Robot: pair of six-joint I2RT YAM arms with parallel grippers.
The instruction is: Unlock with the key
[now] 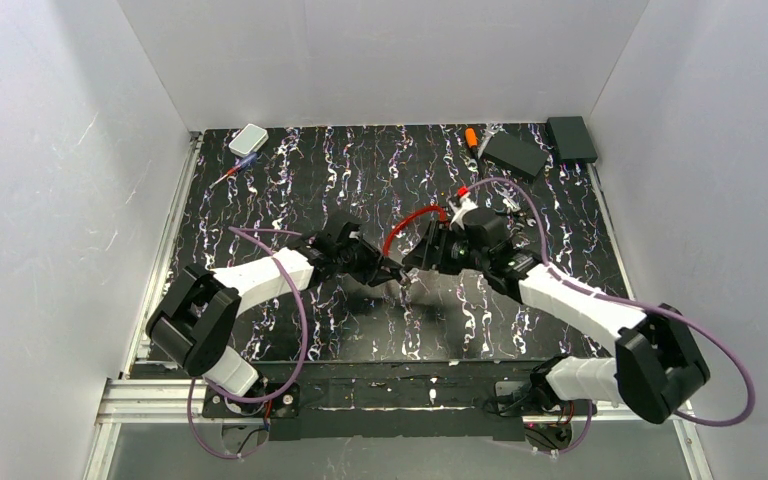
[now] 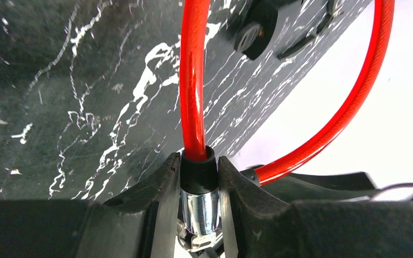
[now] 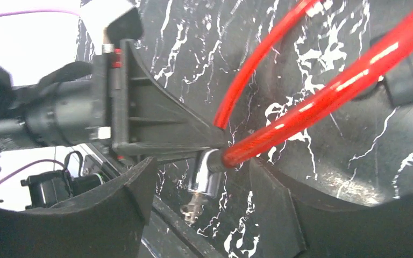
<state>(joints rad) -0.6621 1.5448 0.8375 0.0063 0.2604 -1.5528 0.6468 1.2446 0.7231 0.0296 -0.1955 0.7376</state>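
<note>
Key (image 3: pixel 193 208) juts from the lower end of the chrome lock barrel (image 3: pixel 207 177), and the turn looks to be yours to make: close squarely on the key's head, below the barrel, and twist without dragging the barrel aside. Your right gripper (image 3: pixel 201 183) stands wide open astride the barrel, gripping nothing. Your left gripper (image 2: pixel 199 172) is clamped narrowly on the barrel, right where the red cable (image 2: pixel 192 80) enters.

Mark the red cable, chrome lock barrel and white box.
red cable (image 2: pixel 192 80): left wrist view, straight run.
chrome lock barrel (image 2: pixel 200 212): left wrist view, shiny side under black collar.
white box (image 1: pixel 248 139): top view, lid.
</note>
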